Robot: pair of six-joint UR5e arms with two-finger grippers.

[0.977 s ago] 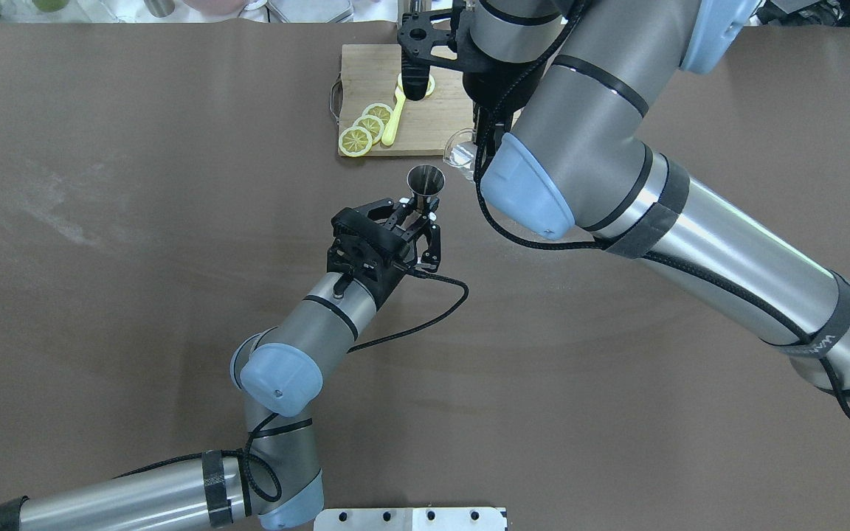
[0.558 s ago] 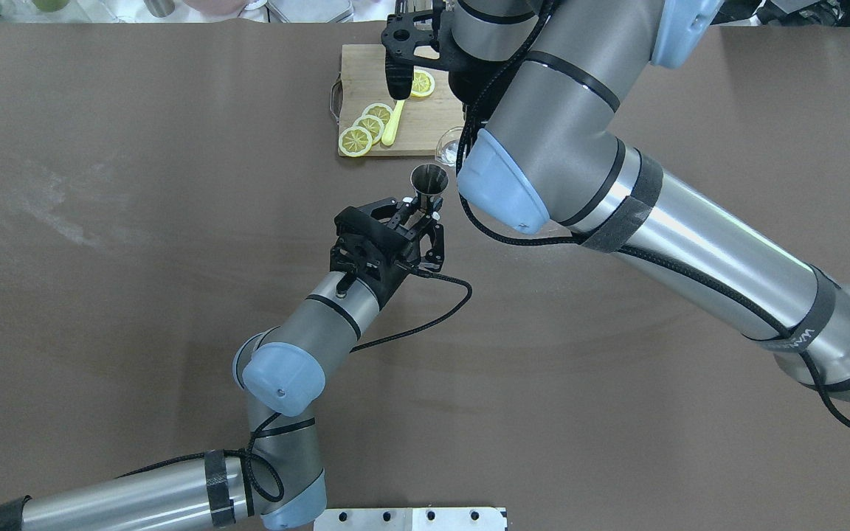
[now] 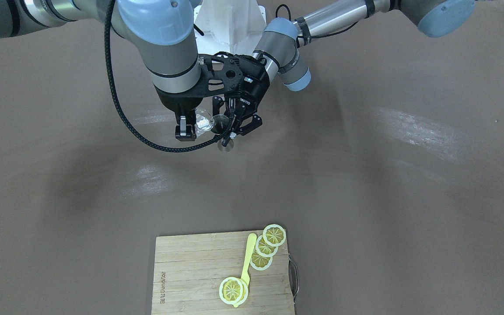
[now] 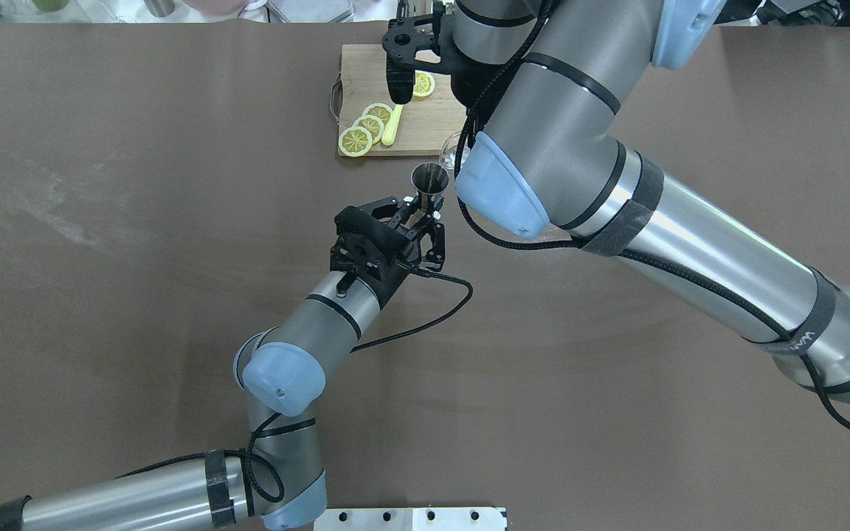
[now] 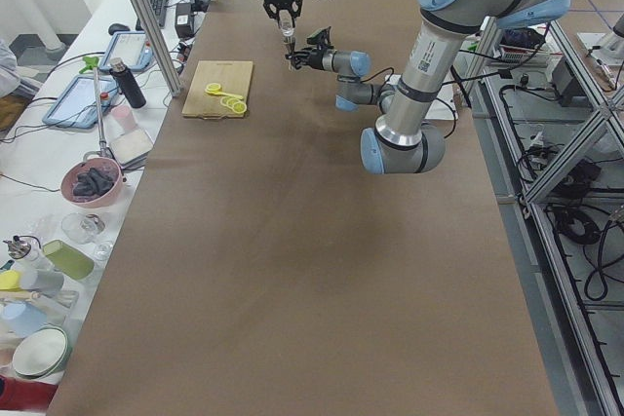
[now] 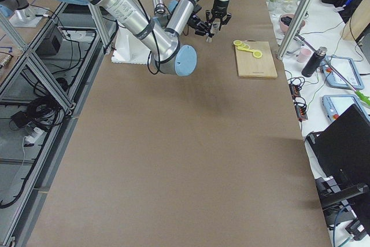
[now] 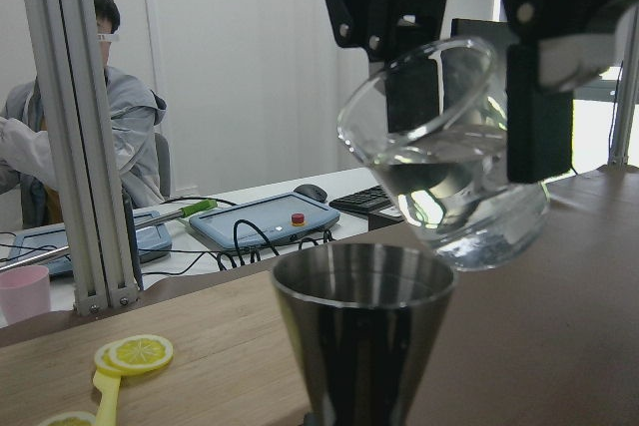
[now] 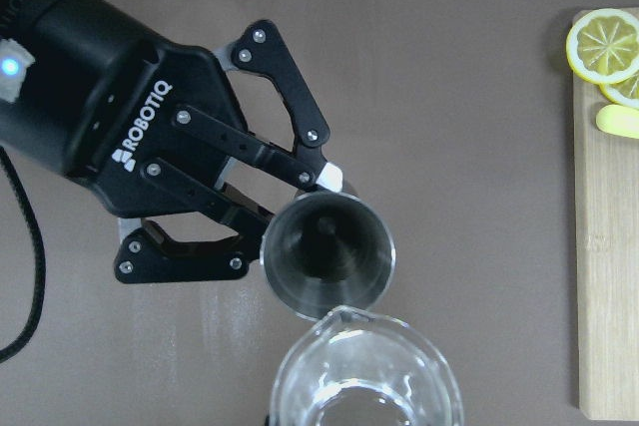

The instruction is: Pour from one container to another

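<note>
The clear glass [image 7: 449,177] hangs tilted just above the steel jigger [image 7: 364,336], mid-table and a little to the jigger's far right. Its water has not reached the lip. Your right gripper [image 7: 469,97] has its fingers clamped on the glass's sides. The left gripper [image 4: 419,214], reaching in from the near side, has its fingers closed on the jigger's narrow waist, keeping it upright with its mouth open. Seen from the right wrist, the lip only just overlaps the jigger's rim, so you likely need it nearer the centre before tipping further. The cutting board [image 4: 425,125] with lemon slices [image 4: 356,140] lies beyond on the table [image 4: 137,295].
</note>
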